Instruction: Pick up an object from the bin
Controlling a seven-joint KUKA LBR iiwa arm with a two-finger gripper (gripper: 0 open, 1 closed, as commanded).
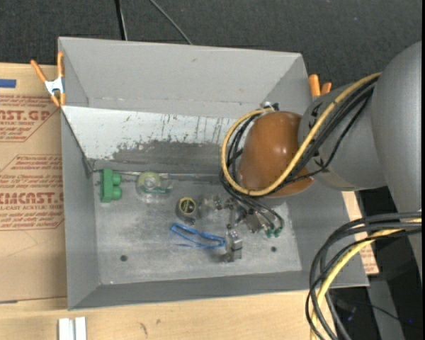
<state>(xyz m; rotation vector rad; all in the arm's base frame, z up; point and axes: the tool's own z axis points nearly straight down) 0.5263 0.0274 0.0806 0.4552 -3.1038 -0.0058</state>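
Camera view: tool [232,248] down near the floor of the grey bin [127,261], below the orange wrist cover [269,151] and its loops of cable. Apart or together: cannot tell, tip lost among dark metal. Just left of the tool, a thin blue bent strip [193,235] flat on the floor, its right end at the tool tip; touching or not, cannot tell. Up and left of the tool, a small dark-and-yellow ring [186,205]; farther left, a clear round piece [154,183] and a green block [111,186].
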